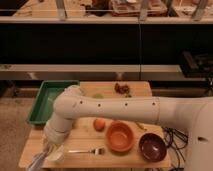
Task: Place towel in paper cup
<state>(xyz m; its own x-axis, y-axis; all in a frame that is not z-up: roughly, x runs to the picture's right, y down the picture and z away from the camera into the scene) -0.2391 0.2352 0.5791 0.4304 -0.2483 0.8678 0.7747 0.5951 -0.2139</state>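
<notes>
Hand [47,148] pinching towel [36,162] beside paper cup [56,156], fork [88,150], orange bowl [120,137] to the right

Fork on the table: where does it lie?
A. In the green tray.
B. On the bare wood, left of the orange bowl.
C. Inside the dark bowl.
B: the fork lies flat on the table between the paper cup and the orange bowl. The gripper is at the front left corner, shut on the towel.
</notes>
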